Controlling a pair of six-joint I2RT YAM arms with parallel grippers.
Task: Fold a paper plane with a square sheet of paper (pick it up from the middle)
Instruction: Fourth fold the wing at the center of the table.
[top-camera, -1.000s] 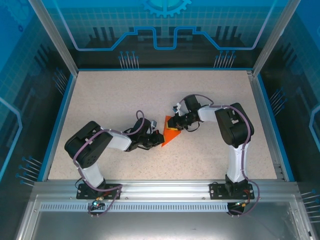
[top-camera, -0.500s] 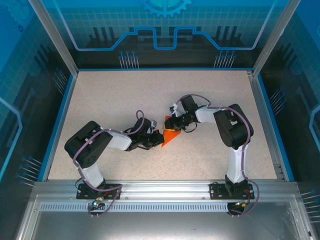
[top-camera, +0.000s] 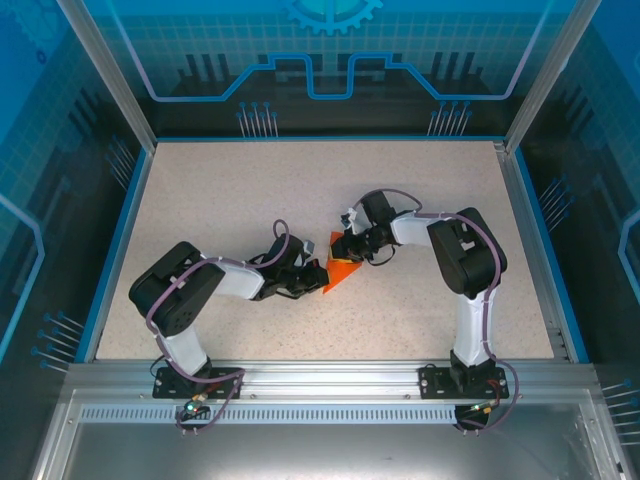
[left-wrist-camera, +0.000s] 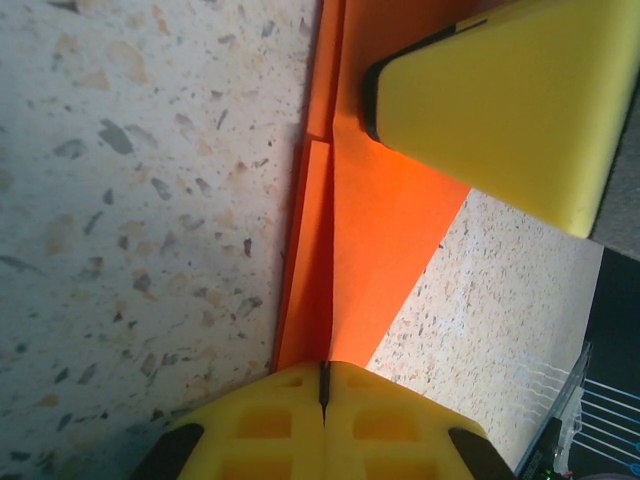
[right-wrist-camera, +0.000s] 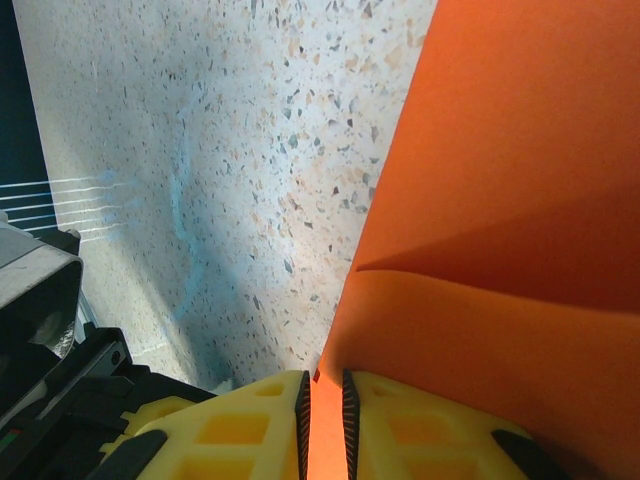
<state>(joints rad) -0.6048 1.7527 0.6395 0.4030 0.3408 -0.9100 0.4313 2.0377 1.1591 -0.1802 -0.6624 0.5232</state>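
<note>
Orange folded paper (top-camera: 342, 274) lies on the counter (top-camera: 250, 190), between my two pincers. My left pincer (left-wrist-camera: 323, 378) is clenched on one end and my right pincer (right-wrist-camera: 325, 390) is partly open at another edge. From above, the wrists cover much of it, so I can't make out its outline.

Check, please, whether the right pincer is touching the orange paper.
Touching. The right wrist view shows the right pincer's two yellow fingers slightly apart at an edge of the orange paper, which runs into the slit between them.
</note>
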